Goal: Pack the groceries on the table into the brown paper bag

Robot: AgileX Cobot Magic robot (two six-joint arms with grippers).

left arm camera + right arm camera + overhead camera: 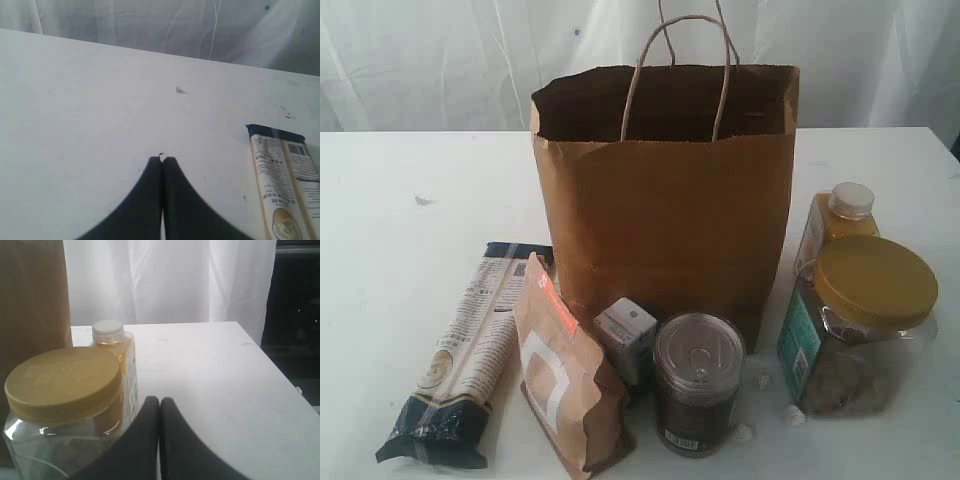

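Note:
The brown paper bag (pixel 670 190) stands open and upright at the middle of the white table (pixel 410 200). In front of it lie the long pasta packet (pixel 465 350), the brown-orange pouch (pixel 565 375), the small white-blue carton (pixel 628 335) and the pull-tab can (pixel 698 385). At the right stand the yellow-lidded jar (pixel 860 330) and the juice bottle (pixel 840 220). Neither arm shows in the exterior view. My left gripper (pixel 161 161) is shut and empty over bare table, the pasta packet (pixel 285 185) off to one side. My right gripper (pixel 159 401) is shut and empty beside the jar (pixel 65 400) and bottle (pixel 117 360).
A white curtain (pixel 440 60) hangs behind the table. Small white crumbs (pixel 760 380) lie near the can and jar. The table's right edge (pixel 280 375) drops off to a dark area. A small scrap (pixel 422 200) lies on the left tabletop.

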